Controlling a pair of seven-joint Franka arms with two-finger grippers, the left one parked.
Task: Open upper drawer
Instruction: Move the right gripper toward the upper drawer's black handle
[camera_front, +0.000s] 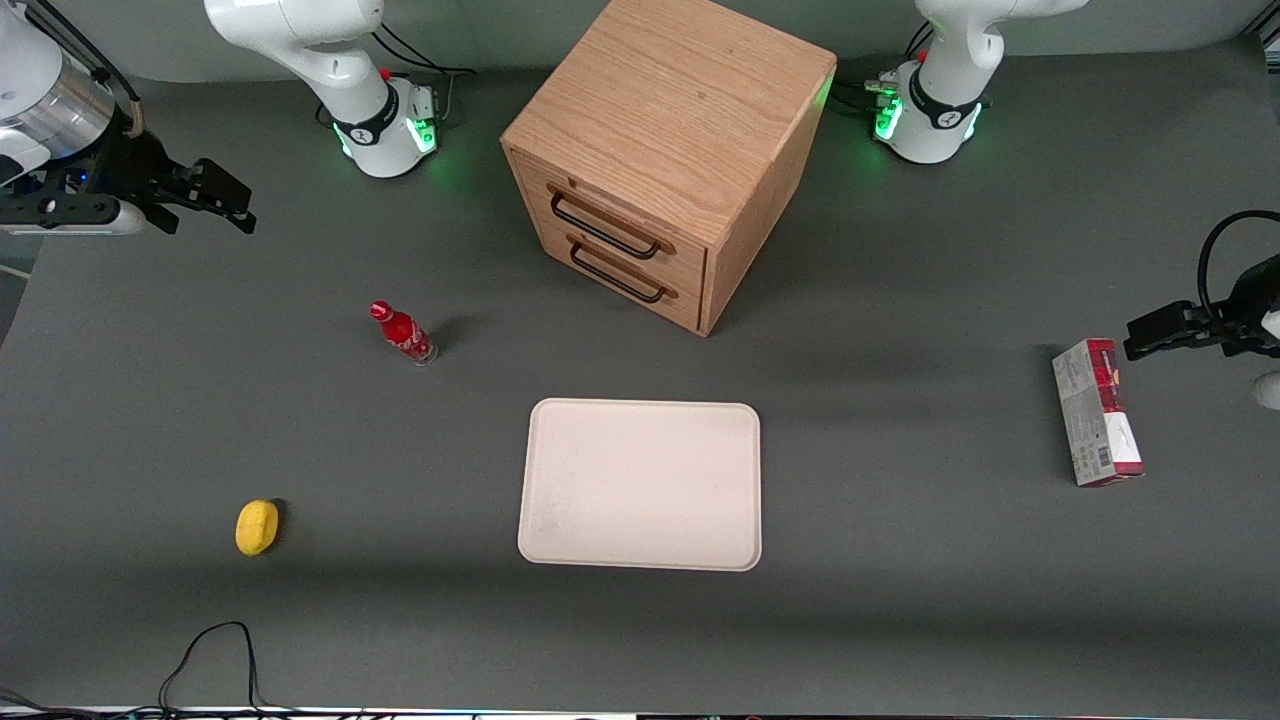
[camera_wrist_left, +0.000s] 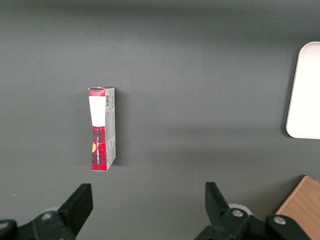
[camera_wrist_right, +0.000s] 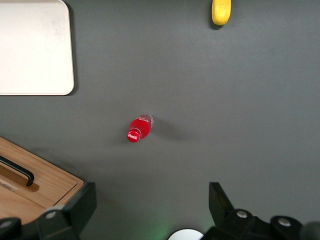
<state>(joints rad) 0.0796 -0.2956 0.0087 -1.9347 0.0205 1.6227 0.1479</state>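
The light oak cabinet stands at the middle of the table, farther from the front camera than the tray. Its upper drawer is closed, with a thin dark bar handle. The lower twin drawer is closed too. My right gripper hangs open and empty above the table toward the working arm's end, well apart from the cabinet. In the right wrist view the gripper is open over bare mat, and a corner of the cabinet with one dark handle shows.
A red bottle stands between my gripper and the cabinet; it also shows in the right wrist view. A white tray lies nearer the front camera. A yellow object and a red-white box lie toward the table's ends.
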